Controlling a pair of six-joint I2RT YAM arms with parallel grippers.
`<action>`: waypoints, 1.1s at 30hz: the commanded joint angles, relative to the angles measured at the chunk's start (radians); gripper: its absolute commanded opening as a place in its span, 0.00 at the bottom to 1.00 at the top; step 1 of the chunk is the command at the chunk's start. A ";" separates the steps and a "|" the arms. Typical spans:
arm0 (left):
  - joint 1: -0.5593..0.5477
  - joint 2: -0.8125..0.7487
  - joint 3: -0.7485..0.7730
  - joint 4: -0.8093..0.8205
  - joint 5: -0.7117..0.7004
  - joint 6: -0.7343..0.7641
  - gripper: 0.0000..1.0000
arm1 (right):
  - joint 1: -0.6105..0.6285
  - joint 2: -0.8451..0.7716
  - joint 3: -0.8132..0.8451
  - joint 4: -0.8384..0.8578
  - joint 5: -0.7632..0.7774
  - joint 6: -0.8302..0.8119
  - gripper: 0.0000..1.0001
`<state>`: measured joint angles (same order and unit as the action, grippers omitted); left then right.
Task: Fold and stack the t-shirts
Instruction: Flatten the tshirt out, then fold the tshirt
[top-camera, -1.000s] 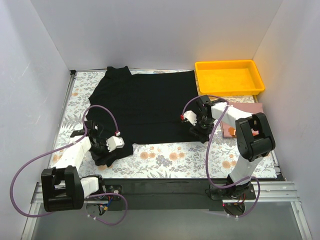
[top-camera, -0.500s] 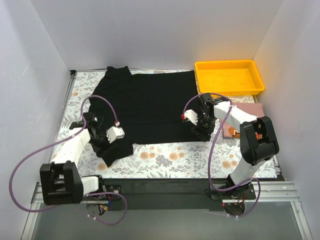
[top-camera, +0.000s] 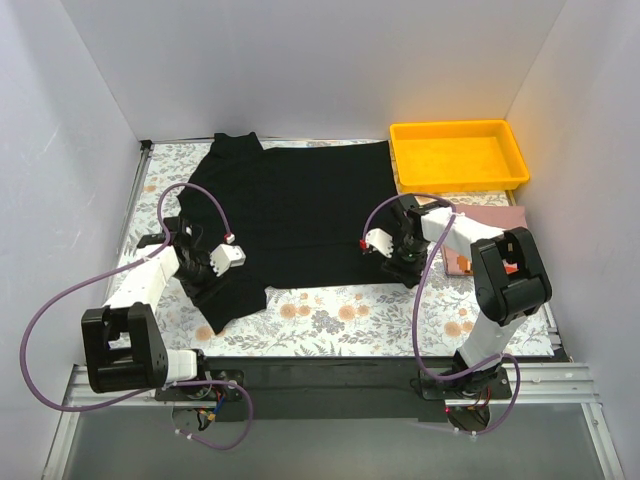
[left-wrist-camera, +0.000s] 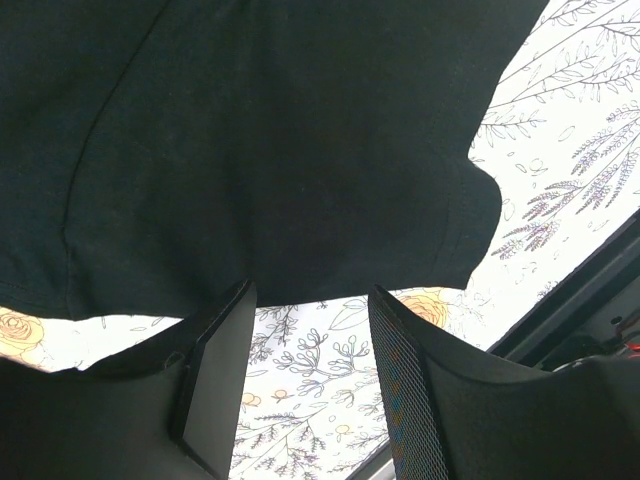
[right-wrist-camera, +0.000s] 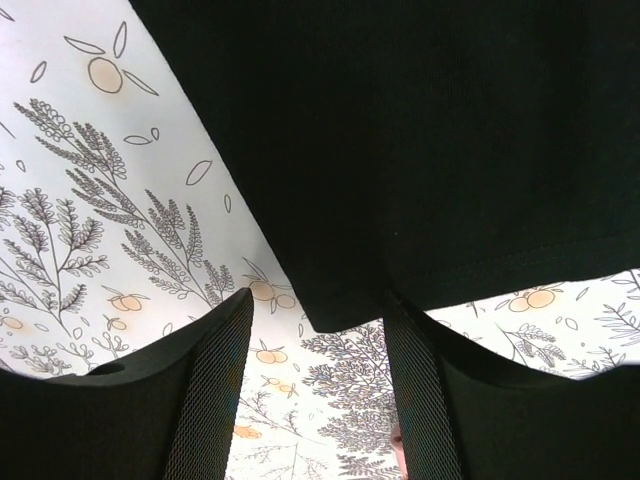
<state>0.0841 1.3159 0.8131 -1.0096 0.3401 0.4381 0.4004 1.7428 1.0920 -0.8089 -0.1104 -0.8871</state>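
Shirt: one black short-sleeved t-shirt (top-camera: 295, 205), plain and without print, of soft matte fabric.
Where it lies: spread flat on the flowered tablecloth (top-camera: 340, 315), filling the middle and far left of the table, turned sideways with the neck at the left edge and the straight hem to the right.
Shape: the body is mostly smooth. A sleeve juts toward the near left and looks a little rumpled, and the near edge runs fairly straight between the two arms.
Seams: the left wrist view shows a stitched sleeve seam and a wavy sleeve edge. The right wrist view shows a neat double-stitched hem ending in a square corner.
Left gripper (left-wrist-camera: 310, 298): low over the sleeve, fingers (left-wrist-camera: 215, 375) spread apart. The sleeve edge lies right at their tips, with tablecloth showing in the gap, and nothing is pinched.
Right gripper (right-wrist-camera: 318, 305): at the near right corner of the shirt, fingers (right-wrist-camera: 415, 400) spread apart. The hem corner reaches just in between the tips but is not clamped.
Tray: a yellow tray (top-camera: 512, 160) sits at the far right, just beside the shirt's hem.
Book: a pinkish book (top-camera: 500, 214) lies near the tray on the right, partly hidden by the right arm.
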 joint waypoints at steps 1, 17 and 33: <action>0.002 -0.007 0.001 0.020 -0.001 -0.009 0.47 | 0.009 0.000 -0.029 0.037 0.009 -0.023 0.60; 0.009 0.009 0.023 0.020 0.007 -0.029 0.47 | 0.055 -0.143 -0.053 0.024 0.067 -0.018 0.57; 0.029 0.000 0.029 0.029 0.019 -0.042 0.48 | 0.069 -0.028 -0.152 0.174 0.135 -0.059 0.41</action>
<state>0.0982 1.3445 0.8238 -0.9920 0.3374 0.3920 0.4686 1.6756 0.9894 -0.7067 0.0055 -0.9230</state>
